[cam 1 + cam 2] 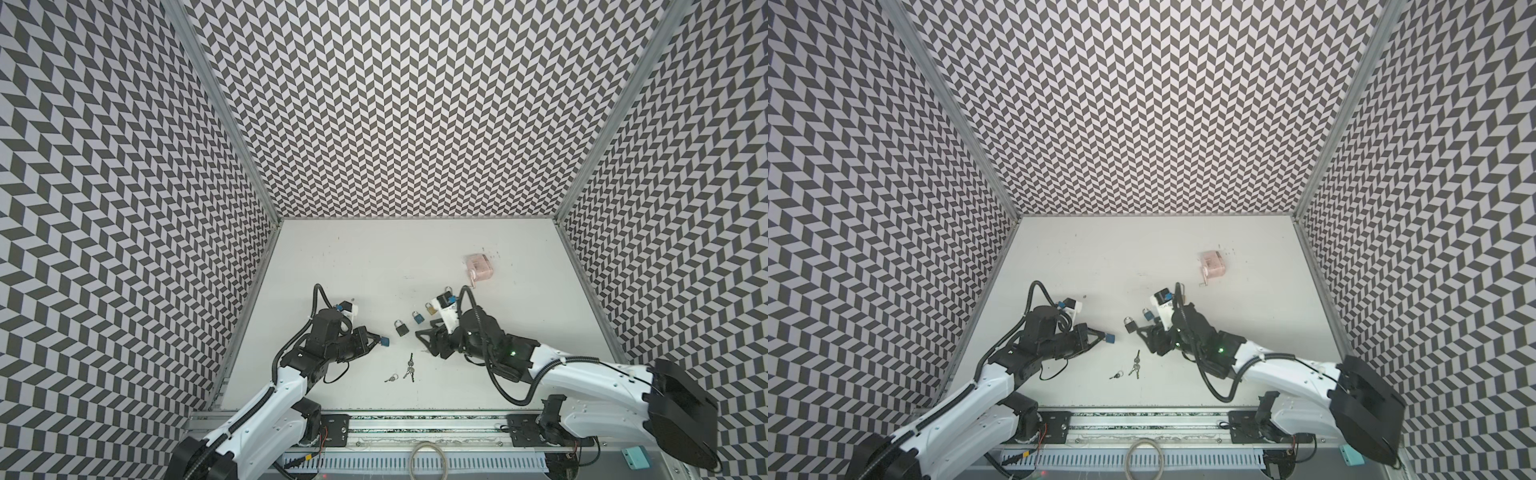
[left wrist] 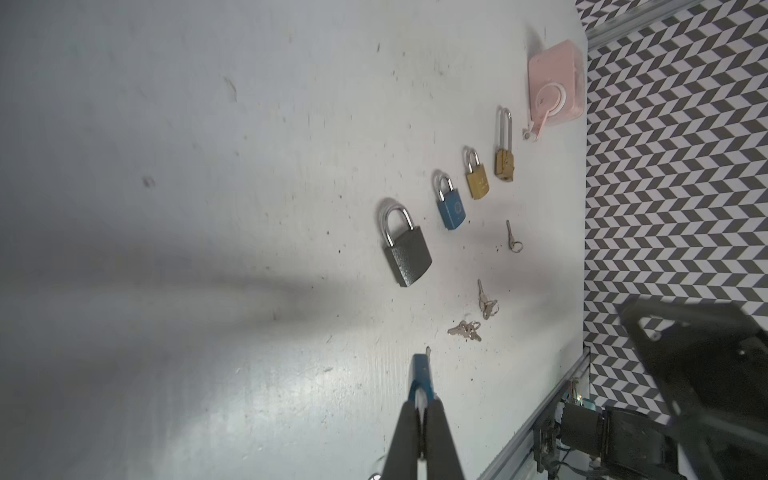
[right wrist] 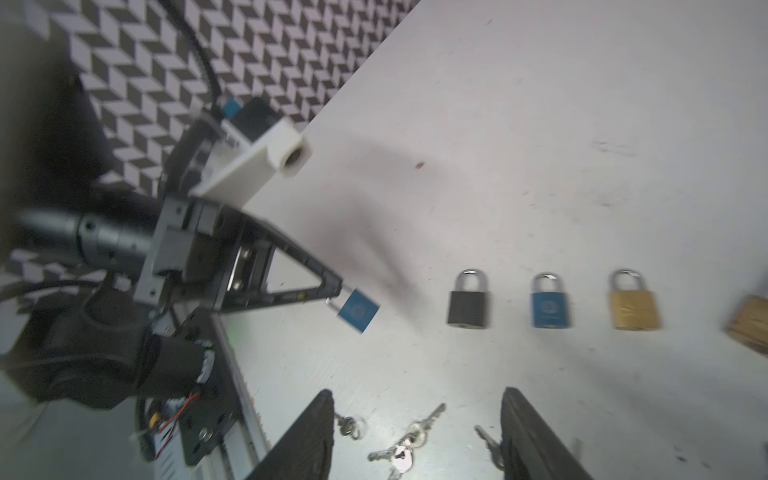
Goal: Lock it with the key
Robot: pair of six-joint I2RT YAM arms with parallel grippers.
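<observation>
Right wrist view: the left gripper (image 3: 334,293), fingers clamped on a blue padlock (image 3: 358,311), holds it just beside the grey padlock (image 3: 467,301). The keys (image 3: 399,451) lie near that padlock on the table (image 3: 540,166), between the parted fingers of the right gripper (image 3: 417,401), the nearer arm.

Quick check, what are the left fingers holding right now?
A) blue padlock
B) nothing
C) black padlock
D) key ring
A: the left fingers are shut on a held blue padlock, while the black padlock and the key rings lie on the table.
</observation>
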